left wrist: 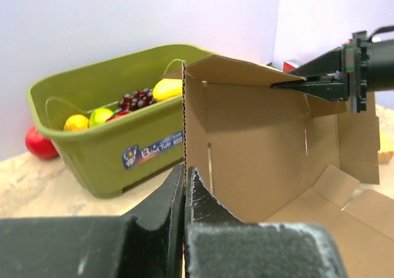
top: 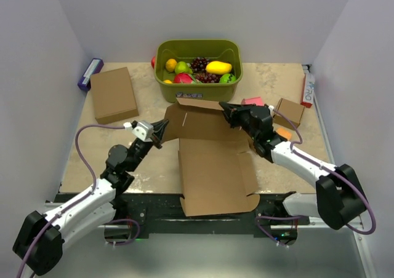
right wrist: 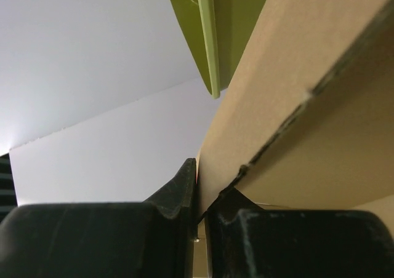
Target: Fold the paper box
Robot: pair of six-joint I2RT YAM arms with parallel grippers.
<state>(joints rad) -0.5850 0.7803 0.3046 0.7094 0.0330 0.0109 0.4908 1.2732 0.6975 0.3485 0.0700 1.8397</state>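
One paper box (top: 215,173); left hand (top: 164,129), right hand (top: 225,108) pinching.

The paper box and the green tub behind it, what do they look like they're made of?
Paper box: corrugated cardboard, plain brown, matte and unprinted. The left wrist view shows the fluted layer along its cut edge.
Green tub: probably moulded plastic. It is olive and smooth with a faint sheen, has a thick lip at the rim, and carries a stuck-on label.
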